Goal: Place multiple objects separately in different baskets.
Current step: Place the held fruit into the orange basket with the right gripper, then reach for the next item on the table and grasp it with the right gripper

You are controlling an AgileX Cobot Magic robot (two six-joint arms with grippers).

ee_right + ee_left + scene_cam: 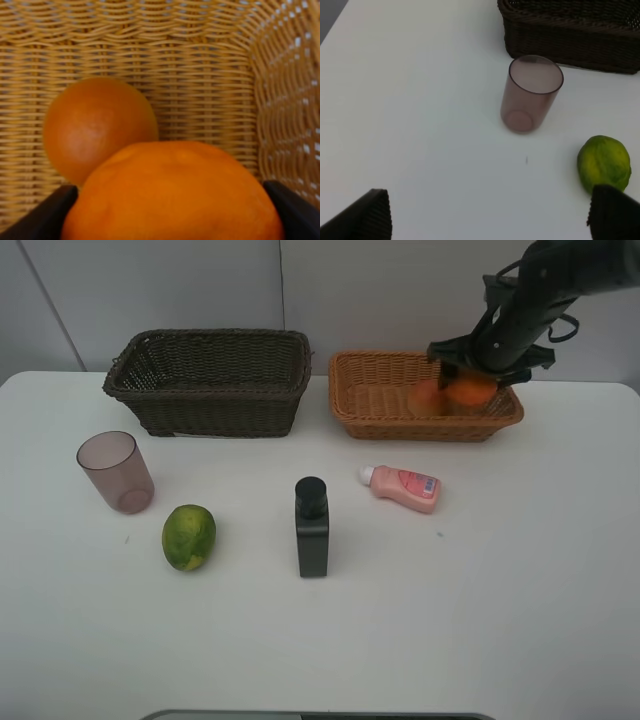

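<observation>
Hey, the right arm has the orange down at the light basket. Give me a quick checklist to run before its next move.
1. Round orange gripped by the right gripper: ok, jaws on both its sides.
2. Orange within the walls of the light tan wicker basket: ok.
3. Orange resting on the basket floor: cannot tell.
4. Orange clear of the reddish-orange round fruit lying in the basket: cannot tell, they overlap in both views.
5. Left gripper open and holding nothing: ok, above the white table near the translucent mauve cup.
</observation>
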